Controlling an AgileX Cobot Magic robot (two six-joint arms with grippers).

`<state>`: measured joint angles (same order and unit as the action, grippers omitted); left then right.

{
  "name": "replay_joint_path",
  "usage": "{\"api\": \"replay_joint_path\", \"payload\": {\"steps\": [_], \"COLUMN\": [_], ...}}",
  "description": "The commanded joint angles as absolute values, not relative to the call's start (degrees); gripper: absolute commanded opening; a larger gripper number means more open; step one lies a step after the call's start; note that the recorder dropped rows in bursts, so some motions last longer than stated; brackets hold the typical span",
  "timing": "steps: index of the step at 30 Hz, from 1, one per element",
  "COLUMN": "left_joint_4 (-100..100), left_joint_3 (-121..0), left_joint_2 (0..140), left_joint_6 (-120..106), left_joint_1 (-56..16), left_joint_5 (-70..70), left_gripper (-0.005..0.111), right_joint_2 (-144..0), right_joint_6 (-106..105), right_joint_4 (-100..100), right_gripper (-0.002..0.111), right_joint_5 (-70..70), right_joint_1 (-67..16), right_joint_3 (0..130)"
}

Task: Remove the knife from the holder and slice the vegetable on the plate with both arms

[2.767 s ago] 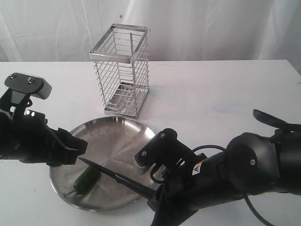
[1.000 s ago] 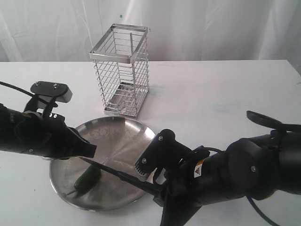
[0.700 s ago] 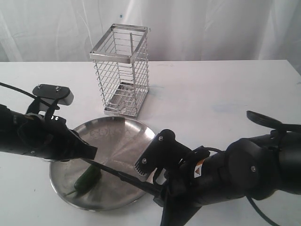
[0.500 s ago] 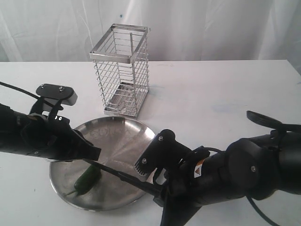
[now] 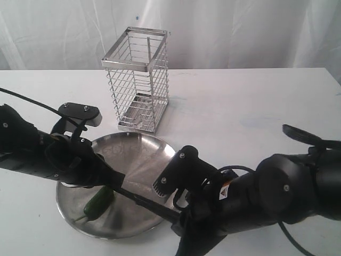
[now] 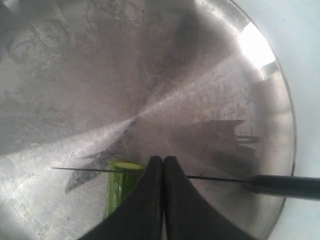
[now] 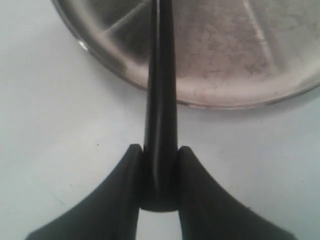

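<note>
Brushed steel, scuffed grey: the plate [image 5: 144,141] sits on the white table [image 5: 240,101], near and left of centre. The chrome wire holder [image 5: 138,80] stands empty just beyond its far rim.

The vegetable [image 5: 98,202], glossy dark green, lies in the near-left part of the plate. Its paler end face turns toward the plate's middle.

The knife [image 5: 144,202] is out of the holder. The right gripper [image 7: 157,155] pinches the black handle between its two jaws, at the near-right rim. The thin blade reaches left over the plate and crosses at the vegetable's paler end.

The left gripper [image 6: 163,162] has its fingers pressed together on nothing. Its tip is at the blade line, just beside the vegetable. Whether it touches vegetable or blade cannot be told.

Handling, by judgement:
- **Knife:** it looks light and stiff. The handle is slim and smooth, so it may swivel between flat jaws under cutting load. A hold well down the handle, blade edge downward, suits best.
- **Vegetable:** it appears firm, rounded and slick-skinned. It is likely to roll or skid on the smooth metal.
- **Where to steady it:** from above, on the green body left of the blade and away from the cut line.
</note>
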<state>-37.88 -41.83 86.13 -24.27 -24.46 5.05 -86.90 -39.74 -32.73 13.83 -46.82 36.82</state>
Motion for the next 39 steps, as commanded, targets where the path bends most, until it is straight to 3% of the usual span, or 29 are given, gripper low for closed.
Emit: {"api": "replay_joint_path", "payload": {"steps": [1,18,28,39], "left_joint_4": [-38.69,-38.57,-38.57,-38.57], "left_joint_3": [-42.1,-42.1,-42.1,-42.1], "left_joint_2": [86.3,86.3,86.2,86.0], "left_joint_6": [-24.22,-24.33,-24.33,-24.33], "left_joint_1": [-24.75,-24.75,-24.65,-24.65], "left_joint_5": [5.36,4.67,3.91,4.16], "left_gripper": [0.0,0.0,0.0,0.0], "right_joint_2": [-86.87,-86.49,-82.56,-82.57], "right_joint_6": [-39.69,-32.98,-26.76,-25.38], "right_joint_4": [-39.11,-39.11,-38.99,-38.99], "right_gripper": [0.0,0.0,0.0,0.0], "right_joint_5": [14.03,13.28,10.88,6.53], "right_joint_1": [-46.88,-47.0,-53.07,-53.1], "right_joint_3": [36.59,36.59,35.31,32.58]}}
